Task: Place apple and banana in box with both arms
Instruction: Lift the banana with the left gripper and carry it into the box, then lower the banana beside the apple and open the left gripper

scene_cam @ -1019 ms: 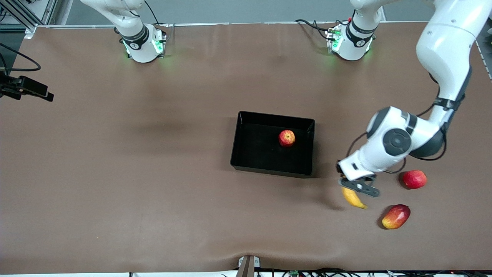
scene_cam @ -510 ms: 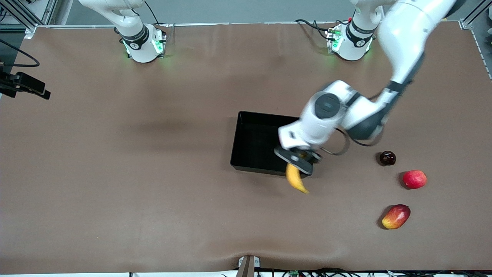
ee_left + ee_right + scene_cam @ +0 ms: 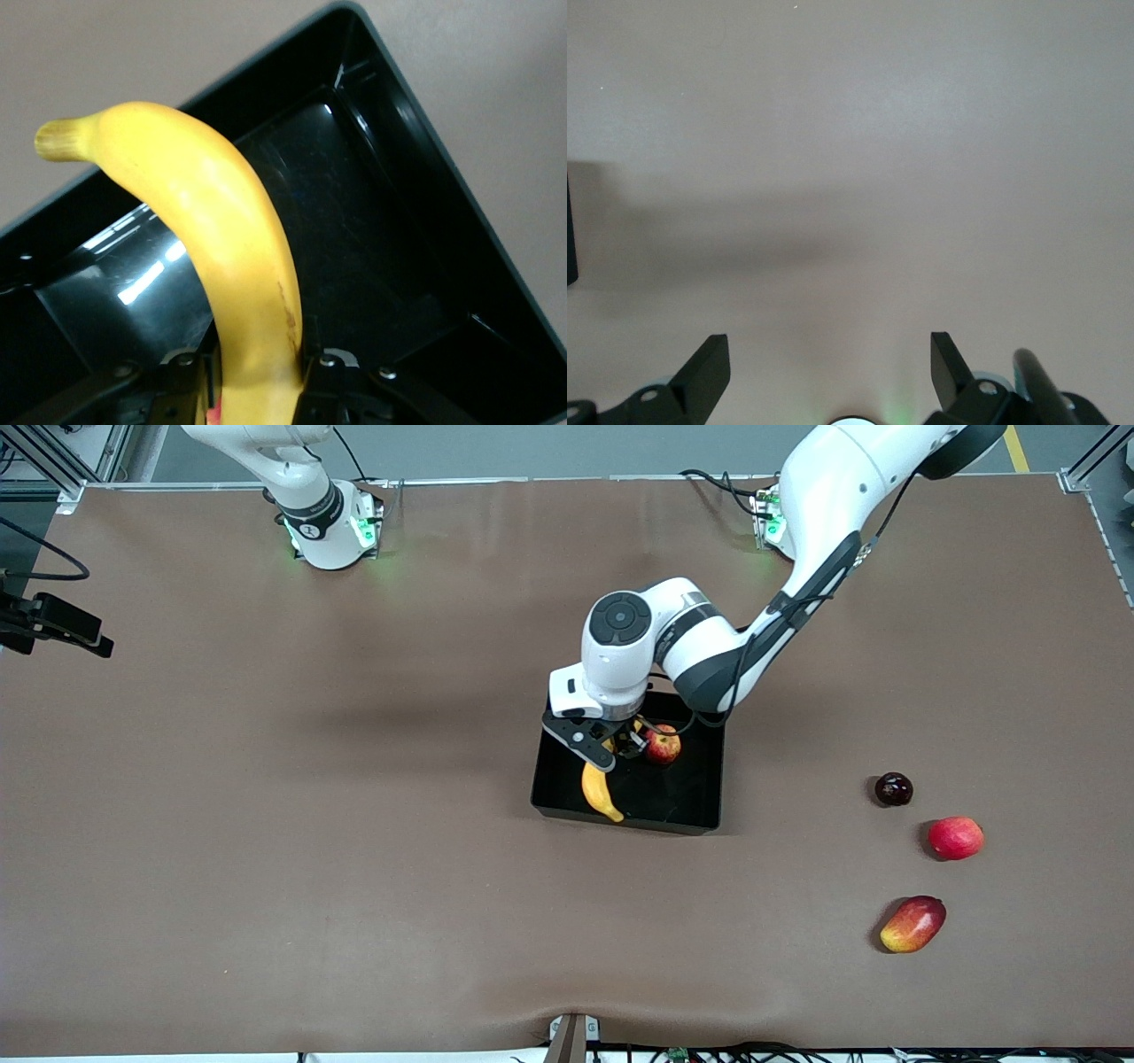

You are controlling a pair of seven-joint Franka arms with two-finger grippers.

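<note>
My left gripper [image 3: 609, 749] gripped the yellow banana [image 3: 601, 792] around its middle, hanging over the black box [image 3: 558, 775]. The red-yellow apple [image 3: 663, 745] sat inside, toward the left arm's end. My right gripper [image 3: 830, 367] was spread over bare table.

I swung my left end effector [image 3: 613, 746] from the tabletop [image 3: 354, 824] near the loose fruits at my left arm's end to a spot over the box [image 3: 700, 802], carrying the banana [image 3: 600, 791] clamped between my fingers. The banana then hung over the box interior beside the apple [image 3: 663, 745]. My move uncovered a small dark fruit [image 3: 893, 788].
</note>
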